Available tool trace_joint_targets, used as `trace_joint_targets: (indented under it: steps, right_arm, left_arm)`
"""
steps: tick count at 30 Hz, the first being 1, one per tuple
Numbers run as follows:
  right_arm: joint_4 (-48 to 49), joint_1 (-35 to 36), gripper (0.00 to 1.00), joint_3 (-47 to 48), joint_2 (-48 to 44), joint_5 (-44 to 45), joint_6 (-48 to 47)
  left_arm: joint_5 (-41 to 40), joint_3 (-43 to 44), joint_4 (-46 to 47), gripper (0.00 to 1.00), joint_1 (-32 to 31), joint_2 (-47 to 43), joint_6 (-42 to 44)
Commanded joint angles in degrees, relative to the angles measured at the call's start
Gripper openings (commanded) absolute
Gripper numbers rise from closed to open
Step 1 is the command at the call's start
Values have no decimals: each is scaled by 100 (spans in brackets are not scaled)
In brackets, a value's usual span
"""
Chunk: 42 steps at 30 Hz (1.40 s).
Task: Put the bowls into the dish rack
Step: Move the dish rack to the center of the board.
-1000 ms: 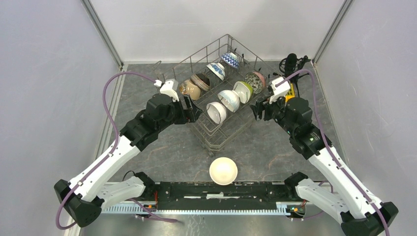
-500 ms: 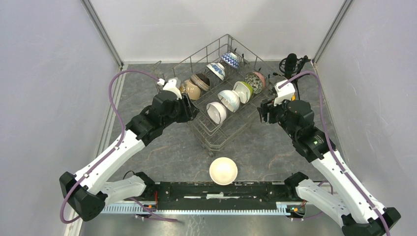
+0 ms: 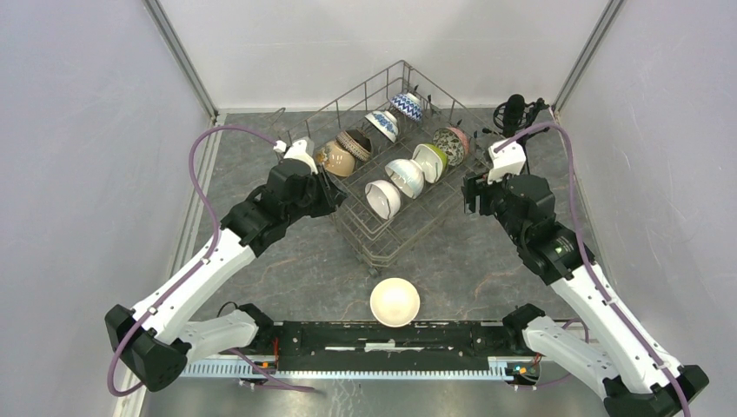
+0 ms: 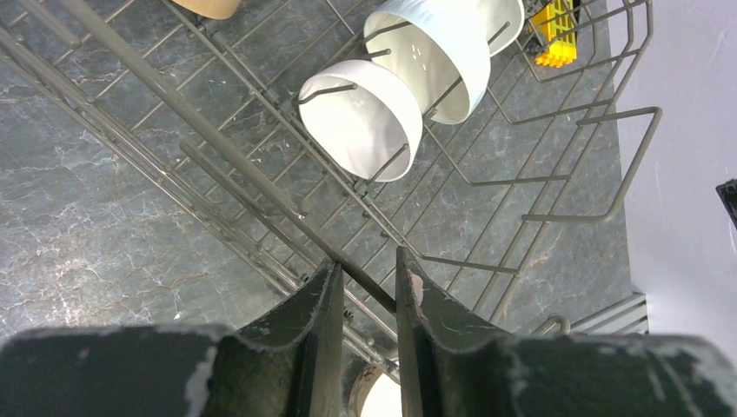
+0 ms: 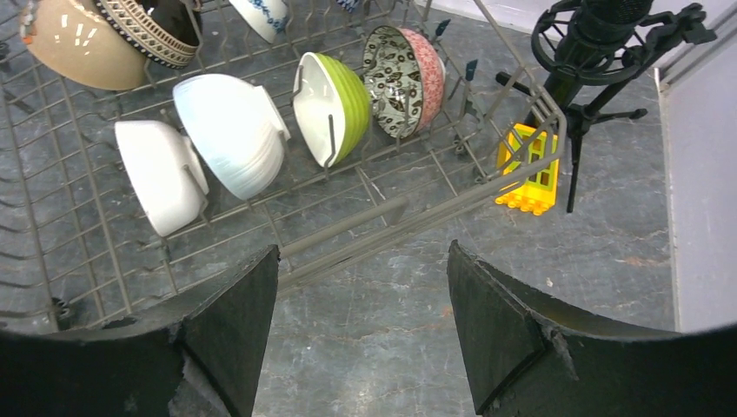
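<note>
The grey wire dish rack [image 3: 379,249] stands diagonally in the middle of the table with several bowls on edge among its tines, among them a white one [image 3: 382,198], a lime green one [image 5: 330,106] and a tan one [image 3: 335,158]. One more white bowl [image 3: 395,301] lies on the table near the arm bases. My left gripper [image 4: 368,265] is at the rack's left side, its jaws shut on the rim wire [image 4: 217,148]. Over the table just outside the rack's right rim [image 5: 348,228], my right gripper [image 5: 363,256] is open with nothing in it.
A black microphone on a small stand [image 3: 514,109] and a yellow block [image 5: 530,169] are at the rack's far right corner, close to my right arm. Light walls enclose the table on the left, the right and the far side.
My left gripper moved onto the rack's left rim and closed around the wire. The right gripper drew slightly away from the rack and opened a little wider. Bowls unmoved.
</note>
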Motion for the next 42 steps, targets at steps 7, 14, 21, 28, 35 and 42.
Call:
trace_joint_targets:
  steps: [7, 14, 21, 28, 35, 42]
  right_arm:
    - [242, -123, 77, 445, 795, 287, -72]
    - [496, -471, 77, 753, 1472, 36, -54]
    - [623, -892, 75, 1480, 2659, -272, -120]
    - [570, -1306, 68, 2336, 3827, -828, -67]
    - [663, -1674, 61, 2733, 4746, -1532, 100]
    - [730, -1764, 57, 2639, 5114, -1709, 69]
  left_arm:
    - [916, 358, -491, 2, 920, -429, 1167]
    - [1095, 447, -973, 2, 1544, -684, 1585]
    - [942, 841, -1661, 2, 1933, -808, 1926]
    - [-37, 1082, -2069, 2, 1942, -962, 2264]
    - [-161, 1167, -2108, 2, 1942, -858, 2320]
    - [65, 1243, -2073, 2, 1942, -629, 2243]
